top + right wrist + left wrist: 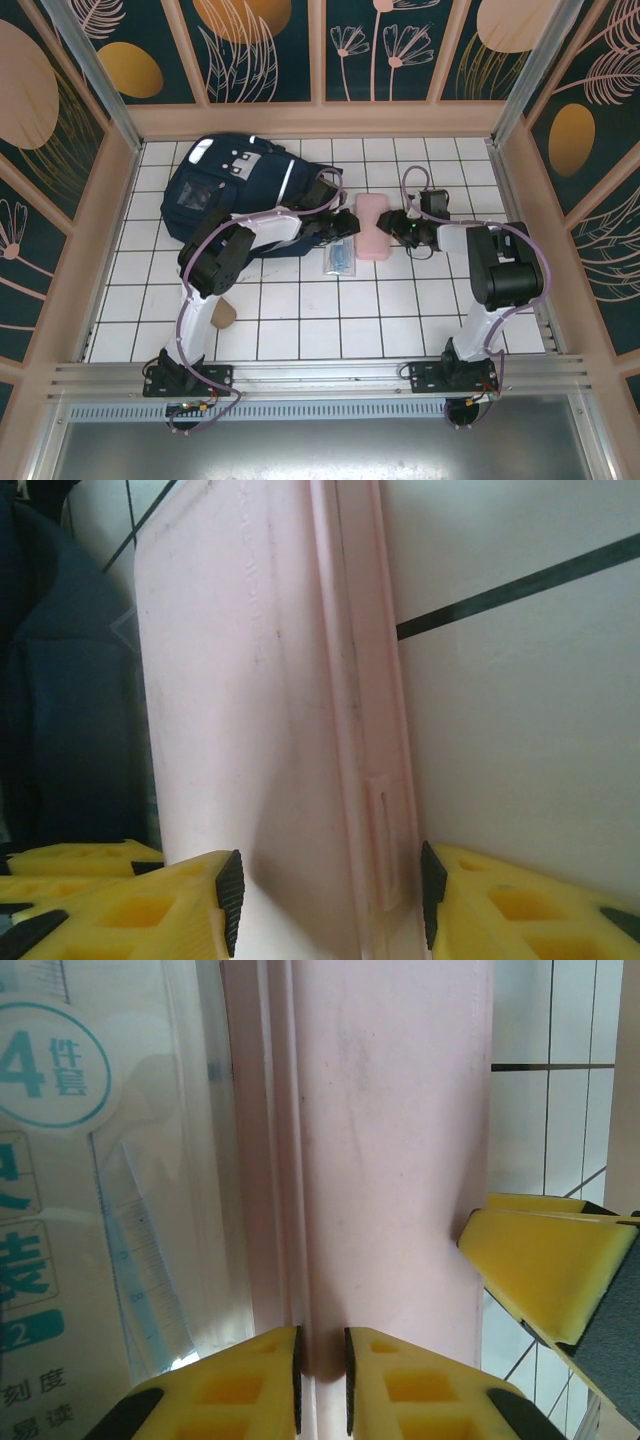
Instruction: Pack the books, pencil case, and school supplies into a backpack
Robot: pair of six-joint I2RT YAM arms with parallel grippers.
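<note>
The pencil case (372,225), a pale pink oblong, lies flat on the white tiled table (400,320) about midway across and towards the far side, its long sides running near to far. Both arms reach in to it from opposite sides. The left gripper (350,225) comes at it from the left, and in the left wrist view its yellow fingers (230,1380) stand almost together, with the raised seam along the pencil case (390,1160) pinched in the thin slot between them. The right gripper (396,227) meets the case from the right. In the right wrist view its jaws stand roughly half apart with only the part of the pencil case (250,680) along its right long edge between them, the left dark pad over its broad face and the right one by that edge; whether they press on it I cannot tell from this close, cropped angle. One finger (545,1260) of the right gripper shows at the right edge of the left wrist view, just beside the case. The school supplies packet (340,258), clear plastic with blue-green print, lies just to the left of the case and slightly nearer, its edge running alongside the seam (80,1260). The backpack (225,185) lies at the far left, navy with white stripes, under the left arm's forearm. A small brown thing (222,314) lies on the tiles near the left arm's base.
</note>
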